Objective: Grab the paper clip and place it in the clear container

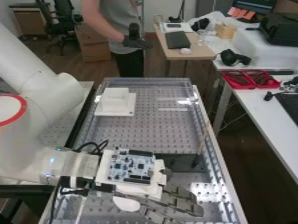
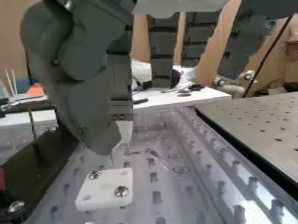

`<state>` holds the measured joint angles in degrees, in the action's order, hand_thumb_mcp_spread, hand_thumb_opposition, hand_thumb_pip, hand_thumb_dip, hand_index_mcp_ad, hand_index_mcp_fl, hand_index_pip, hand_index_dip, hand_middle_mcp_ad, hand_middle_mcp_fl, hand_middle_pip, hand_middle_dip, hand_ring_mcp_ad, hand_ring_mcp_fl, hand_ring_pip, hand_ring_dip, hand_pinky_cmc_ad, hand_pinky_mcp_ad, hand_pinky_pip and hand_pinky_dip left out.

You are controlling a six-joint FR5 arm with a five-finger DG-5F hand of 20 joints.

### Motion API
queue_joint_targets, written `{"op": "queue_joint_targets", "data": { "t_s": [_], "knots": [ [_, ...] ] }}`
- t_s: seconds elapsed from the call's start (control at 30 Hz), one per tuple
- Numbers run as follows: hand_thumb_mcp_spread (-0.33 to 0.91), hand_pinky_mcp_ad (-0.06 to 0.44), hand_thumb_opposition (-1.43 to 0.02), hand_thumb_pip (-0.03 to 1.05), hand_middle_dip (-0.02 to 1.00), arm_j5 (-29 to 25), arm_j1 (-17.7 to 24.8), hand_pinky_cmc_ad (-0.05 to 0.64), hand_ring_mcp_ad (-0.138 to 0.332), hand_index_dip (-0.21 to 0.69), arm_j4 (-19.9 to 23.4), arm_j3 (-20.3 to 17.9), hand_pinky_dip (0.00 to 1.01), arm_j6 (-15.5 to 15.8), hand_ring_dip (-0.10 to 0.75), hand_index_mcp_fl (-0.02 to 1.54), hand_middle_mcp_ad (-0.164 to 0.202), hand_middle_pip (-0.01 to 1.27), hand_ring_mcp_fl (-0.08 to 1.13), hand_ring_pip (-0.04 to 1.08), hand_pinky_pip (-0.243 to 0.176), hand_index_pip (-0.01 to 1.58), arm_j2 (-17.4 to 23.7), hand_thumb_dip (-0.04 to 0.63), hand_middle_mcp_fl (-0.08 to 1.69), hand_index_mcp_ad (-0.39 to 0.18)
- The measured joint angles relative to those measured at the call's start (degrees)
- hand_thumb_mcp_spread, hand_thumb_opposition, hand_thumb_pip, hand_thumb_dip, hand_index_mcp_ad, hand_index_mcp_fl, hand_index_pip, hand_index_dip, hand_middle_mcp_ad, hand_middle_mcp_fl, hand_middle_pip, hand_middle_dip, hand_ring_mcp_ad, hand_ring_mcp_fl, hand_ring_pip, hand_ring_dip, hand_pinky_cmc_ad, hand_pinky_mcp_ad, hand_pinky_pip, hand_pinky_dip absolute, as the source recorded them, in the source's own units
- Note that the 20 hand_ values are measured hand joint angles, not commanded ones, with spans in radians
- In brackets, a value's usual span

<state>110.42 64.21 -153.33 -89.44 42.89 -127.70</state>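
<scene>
White arm (image 1: 50, 100): We see it enter over the counter's left edge, its wrist level above the near half of the perforated counter (image 1: 143, 131).
White stepped block (image 1: 114, 105): We find it upright by the counter's far left corner, well apart from the arm's wrist.
Rounded white piece (image 1: 126, 203): It sits close beside the wrist's end, on the side facing the counter's near edge.
Circuit board (image 1: 132, 165): Blue and white, it is mounted on a white plate, riding at the wrist's end above the fingers' base.
Fingers (image 1: 178, 199): We see them long and nearly straight, spread open, reaching toward the counter's near right corner. In the wrist view the fingers (image 2: 163, 50) hang straight and apart from the thumb (image 2: 100, 115), and we make out nothing in their hold. Just beside the thumb's tip lies a small white block (image 2: 106, 189) with two screws.
Paper clip: We cannot tell where it lies.
Clear container: We cannot tell it from the counter's clear fittings.
Red trays (image 1: 250, 79): We note the pair on a white side table (image 1: 263, 112), beyond the counter's right edge.
</scene>
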Motion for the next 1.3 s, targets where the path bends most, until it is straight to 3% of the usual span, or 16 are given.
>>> {"op": "queue_joint_targets", "data": {
  "t_s": [0.23,0.53,0.7,0.9,1.3],
  "knots": [
    [0.45,0.278,-0.96,0.63,0.22,-0.99,0.45,0.335,0.103,0.0,2.34,-1.56,0.21,-3.16,0.119,0.68,0.073,0.12,0.07,0.11,0.063,1.32,2.38,0.255,0.31,-0.218],
    [0.46,0.278,-0.97,0.63,0.22,-1.3,3.82,0.339,0.103,0.0,9.95,-8.0,0.21,-8.25,0.119,0.7,0.073,0.12,0.06,0.11,0.066,1.31,10.28,0.255,0.33,-0.218],
    [0.46,0.278,-0.97,0.63,0.22,-1.1,7.49,0.339,0.103,0.0,13.96,-12.57,0.21,-10.57,0.119,0.7,0.073,0.12,0.06,0.11,0.066,1.31,15.65,0.255,0.33,-0.218],
    [0.46,0.278,-0.98,0.63,0.22,-1.38,12.5,0.34,0.103,0.0,15.42,-15.87,0.21,-11.71,0.119,0.7,0.075,0.12,0.06,0.11,0.066,1.29,20.1,0.253,0.32,-0.218],
    [0.46,0.278,-0.98,0.63,0.22,-7.4,24.04,0.34,0.103,0.0,14.95,-17.89,0.21,-12.7,0.119,0.7,0.073,0.12,0.06,0.11,0.066,1.3,22.85,0.255,0.32,-0.216]
  ]
}}
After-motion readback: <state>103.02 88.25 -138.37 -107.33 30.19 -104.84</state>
